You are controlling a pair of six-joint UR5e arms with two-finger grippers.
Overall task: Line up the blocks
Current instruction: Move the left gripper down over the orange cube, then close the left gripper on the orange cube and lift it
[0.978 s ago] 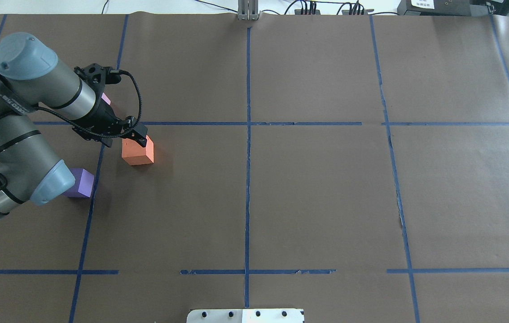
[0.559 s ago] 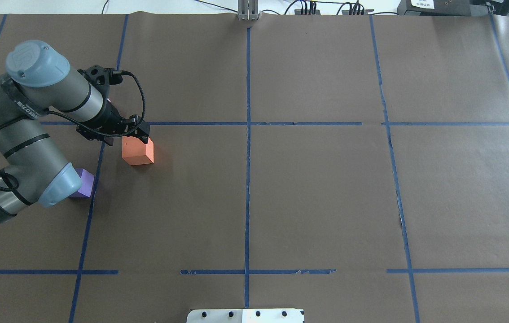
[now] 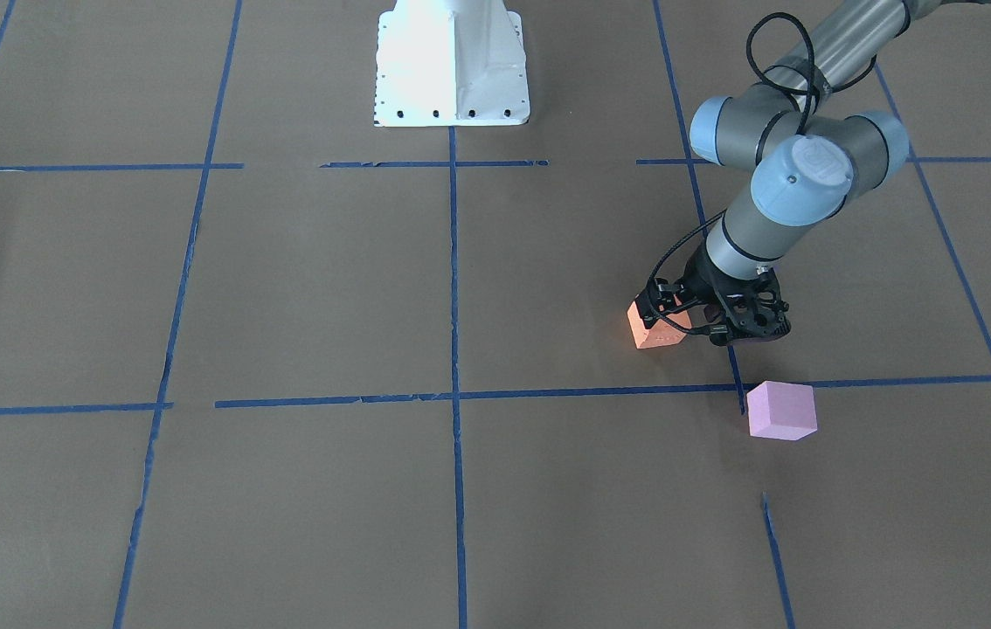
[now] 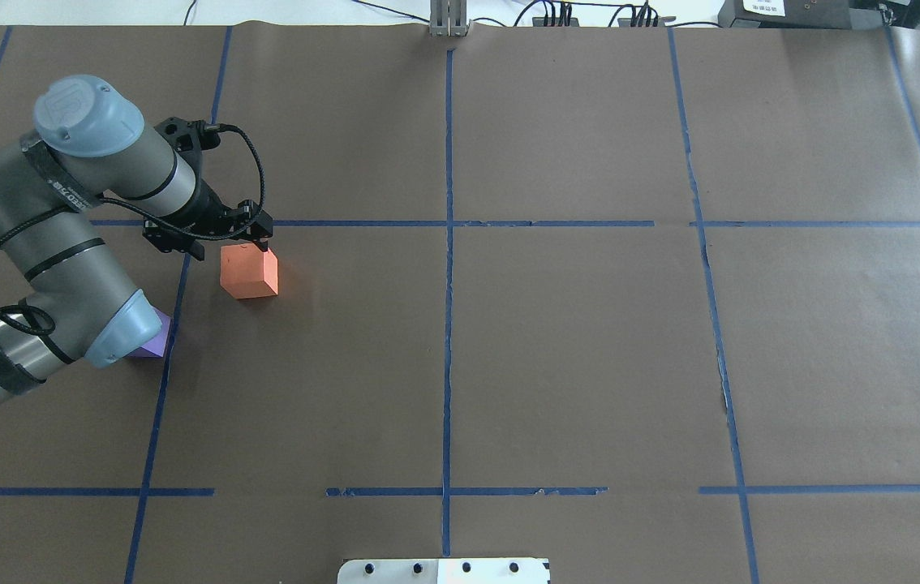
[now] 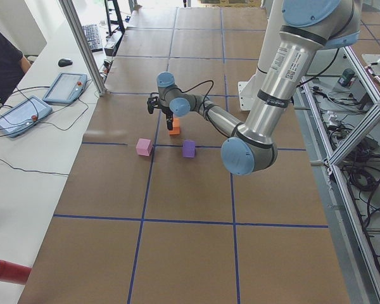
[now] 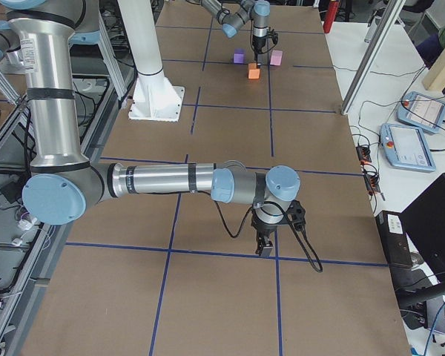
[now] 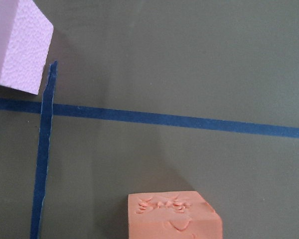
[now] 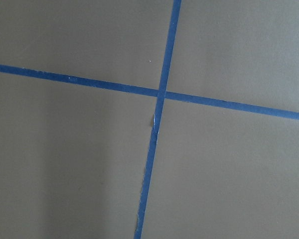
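The orange block [image 4: 247, 272] rests on the brown table, with dents on one face in the left wrist view [image 7: 174, 215]. My left gripper [image 4: 259, 235] hovers just above the block's far edge, looks open, and holds nothing; from the front [image 3: 693, 316] it stands over the block [image 3: 654, 332]. The pink-lilac block [image 3: 780, 410] lies just beyond a blue tape line and is hidden under my arm in the overhead view. The violet-purple block [image 4: 155, 342] is half hidden by my left elbow. My right gripper [image 6: 261, 248] shows only in the exterior right view, holding nothing; I cannot tell whether it is open.
Blue tape lines [image 4: 448, 324] divide the brown paper cover into squares. The white robot base [image 3: 452, 61] stands at the near middle edge. A metal post [image 4: 449, 20] stands at the far edge. Tablets [image 5: 63, 87] and a person are beyond the table.
My left gripper has moved down and a little sideways. The left elbow has swung right, covering more of the violet-purple block. The orange block has not moved.
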